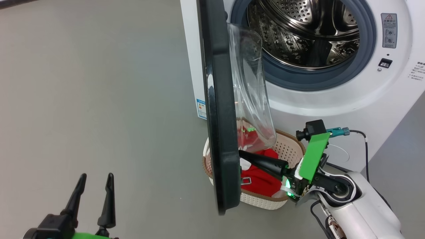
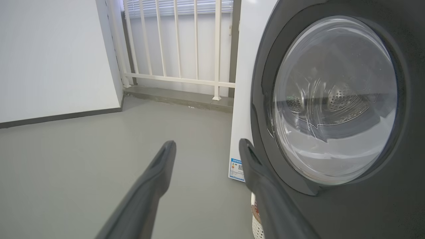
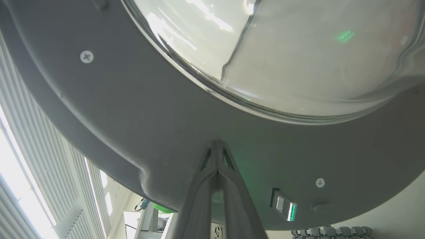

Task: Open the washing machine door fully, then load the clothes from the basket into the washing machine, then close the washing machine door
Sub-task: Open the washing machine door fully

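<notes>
One door [image 1: 219, 116] overhangs the basket [image 1: 289, 147].

No words can be read outright. On the front of the washing machine [image 1: 332, 103], right of the drum opening, a grey warning sticker [image 1: 388, 30] carries a red triangle above small characters and two round pictograms. Farther right, lines of tiny print [image 1: 419, 71] are illegible. On the front panel, a blue-headed label [image 1: 201, 109] shows coloured bars, possibly an energy rating. Its text is too small to read.

grey floor [image 1: 83, 83], white railing [image 2: 182, 80]
</notes>
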Tool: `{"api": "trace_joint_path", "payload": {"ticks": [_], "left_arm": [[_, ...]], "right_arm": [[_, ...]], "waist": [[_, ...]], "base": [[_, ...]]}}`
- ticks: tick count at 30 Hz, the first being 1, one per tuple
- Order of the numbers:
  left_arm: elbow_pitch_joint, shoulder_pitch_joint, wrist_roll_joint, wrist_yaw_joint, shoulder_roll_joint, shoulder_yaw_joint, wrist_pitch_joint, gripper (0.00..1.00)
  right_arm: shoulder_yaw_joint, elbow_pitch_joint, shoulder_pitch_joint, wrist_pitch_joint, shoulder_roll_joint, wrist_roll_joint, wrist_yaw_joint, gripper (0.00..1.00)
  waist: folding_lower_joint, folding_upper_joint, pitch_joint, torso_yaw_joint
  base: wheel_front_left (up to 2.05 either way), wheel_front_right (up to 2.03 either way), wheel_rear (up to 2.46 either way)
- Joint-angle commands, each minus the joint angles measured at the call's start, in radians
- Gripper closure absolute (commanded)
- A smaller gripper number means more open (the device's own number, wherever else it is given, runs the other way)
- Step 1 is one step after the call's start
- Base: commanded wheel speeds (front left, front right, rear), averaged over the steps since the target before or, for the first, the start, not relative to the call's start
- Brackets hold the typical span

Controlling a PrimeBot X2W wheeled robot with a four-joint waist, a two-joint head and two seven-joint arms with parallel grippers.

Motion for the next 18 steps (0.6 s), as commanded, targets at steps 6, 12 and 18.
{"api": "trace_joint_path", "payload": {"ticks": [6, 12, 18], "left_arm": [[-0.019, -0.015, -0.003, 0.005, 0.024, 0.028, -0.008, 0.00], [-0.014, -0.013, -0.003, 0.006, 0.029, 0.024, -0.008, 0.00], [-0.009, -0.013, -0.005, 0.006, 0.037, 0.017, -0.008, 0.00]], "right_arm": [[0.010, -0.024, -0.001, 0.011, 0.046, -0.025, 0.002, 1.00], [0.005, -0.020, 0.005, 0.015, 0.063, -0.028, 0.002, 1.00], [0.003, -0.016, 0.009, 0.013, 0.079, -0.030, 0.002, 1.00]], "waist": [[0.0000, 0.0000, -0.007, 0.003], [0.0000, 0.0000, -0.018, 0.005], [0.0000, 0.0000, -0.028, 0.011]], "base": [[0.00, 0.00, 0.00], [0.00, 0.00, 0.00], [0.00, 0.00, 0.00]]}}
